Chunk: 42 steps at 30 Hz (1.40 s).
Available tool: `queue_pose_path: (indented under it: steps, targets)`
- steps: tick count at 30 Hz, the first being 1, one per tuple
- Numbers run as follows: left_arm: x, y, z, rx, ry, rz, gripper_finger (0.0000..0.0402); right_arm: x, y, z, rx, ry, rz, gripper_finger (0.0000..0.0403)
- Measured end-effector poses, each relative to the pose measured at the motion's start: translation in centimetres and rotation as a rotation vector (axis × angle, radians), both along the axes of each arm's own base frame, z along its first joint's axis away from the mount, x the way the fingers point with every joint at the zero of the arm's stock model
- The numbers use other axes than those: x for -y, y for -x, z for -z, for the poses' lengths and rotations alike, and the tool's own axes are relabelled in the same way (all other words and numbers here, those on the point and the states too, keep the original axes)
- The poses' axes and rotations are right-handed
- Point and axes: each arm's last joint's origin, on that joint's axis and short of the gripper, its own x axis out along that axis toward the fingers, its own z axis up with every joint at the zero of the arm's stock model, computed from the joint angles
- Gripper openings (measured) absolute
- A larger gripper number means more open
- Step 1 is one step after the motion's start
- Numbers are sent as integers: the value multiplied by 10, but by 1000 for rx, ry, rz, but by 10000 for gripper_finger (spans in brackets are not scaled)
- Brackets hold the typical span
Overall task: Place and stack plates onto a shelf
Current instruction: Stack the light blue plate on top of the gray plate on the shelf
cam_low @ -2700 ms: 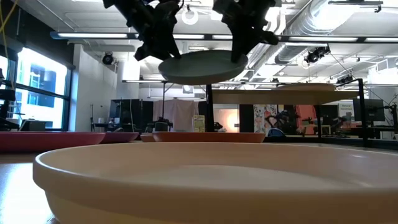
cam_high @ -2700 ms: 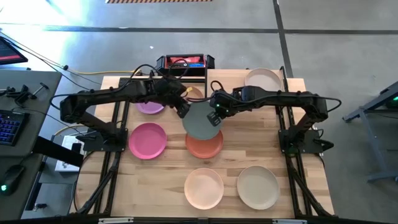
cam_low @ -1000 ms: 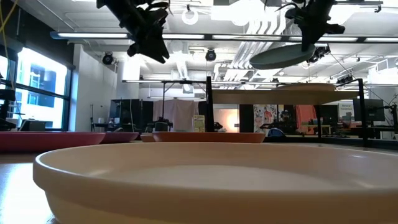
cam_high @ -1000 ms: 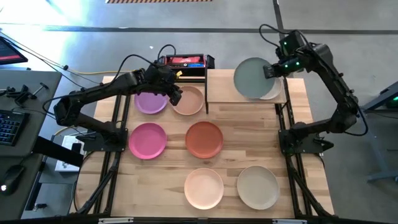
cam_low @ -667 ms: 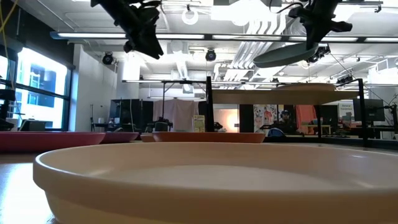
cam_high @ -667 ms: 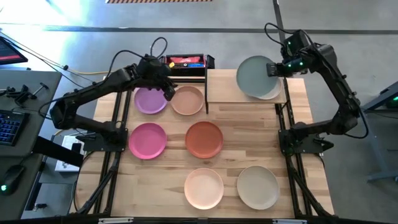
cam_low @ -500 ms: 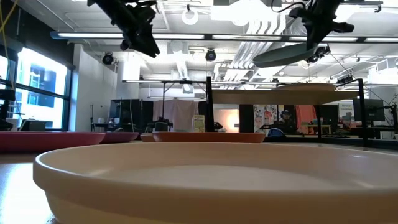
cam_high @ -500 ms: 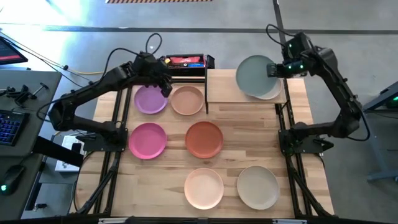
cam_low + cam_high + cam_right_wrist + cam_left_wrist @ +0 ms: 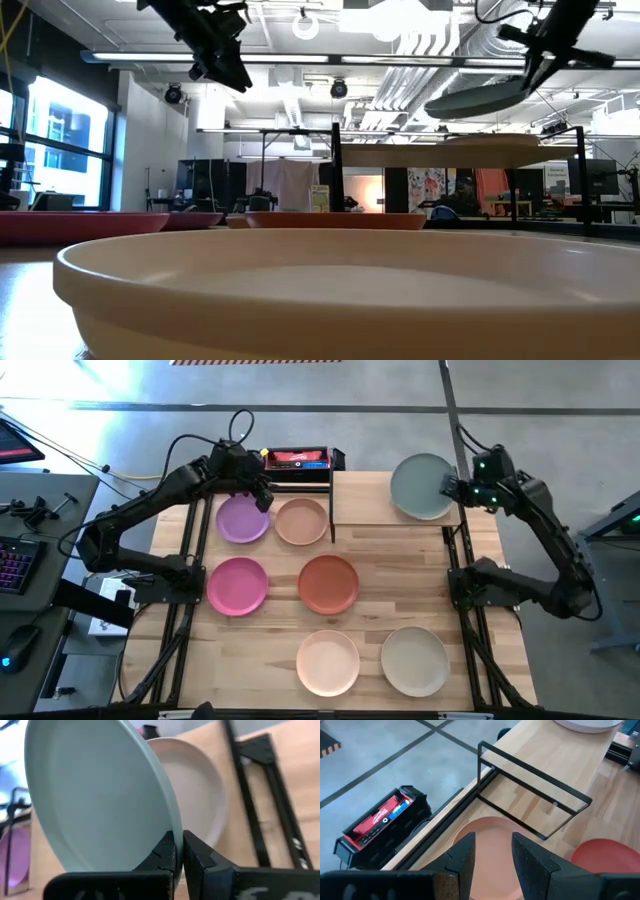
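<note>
My right gripper (image 9: 452,488) is shut on a grey-green plate (image 9: 420,486) and holds it over the right half of the light-wood shelf (image 9: 365,502). A beige plate (image 9: 197,782) lies on the shelf right under it. In the low view the grey-green plate (image 9: 478,100) hovers tilted above the shelf (image 9: 400,156). My left gripper (image 9: 262,495) is open and empty, high above the gap between the purple plate (image 9: 243,520) and the tan plate (image 9: 302,521). Its wrist view looks down on the tan plate (image 9: 490,837). My right gripper pinches the grey-green plate's rim (image 9: 172,827) on the plate's right side, one finger on the upper face and one beneath. The fingers come steeply down from the table's right side. The plate is lifted clear and tilted, its free left edge (image 9: 432,109) lower.
Pink (image 9: 237,585), terracotta (image 9: 328,583), peach (image 9: 328,662) and beige (image 9: 415,660) plates lie flat on the slatted tabletop. The shelf's black post frame (image 9: 532,790) stands beside the tan plate. A red-and-black battery pack (image 9: 297,459) sits beyond the far edge.
My right gripper carried the grey-green plate toward the table's far right and a little up, so it now covers the beige plate on the shelf. My left gripper drew back toward the far left, staying open and high.
</note>
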Motion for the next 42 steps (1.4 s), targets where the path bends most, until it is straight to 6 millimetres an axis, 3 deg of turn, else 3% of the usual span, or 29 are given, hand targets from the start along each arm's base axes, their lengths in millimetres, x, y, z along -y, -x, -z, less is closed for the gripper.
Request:
queue_pose_path:
  steps: [9,17,25,42]
  targets:
    - [0,0,-1,-13,-29,23,117,2,13,1,55,-47,117,0]
    - [0,-1,-1,-25,-59,46,117,11,12,41,123,-166,117,0]
    - [-1,-1,-1,-30,-63,47,117,16,10,59,136,-172,117,0]
    - [-1,-1,-2,-18,-74,46,117,18,23,57,169,-125,185,0]
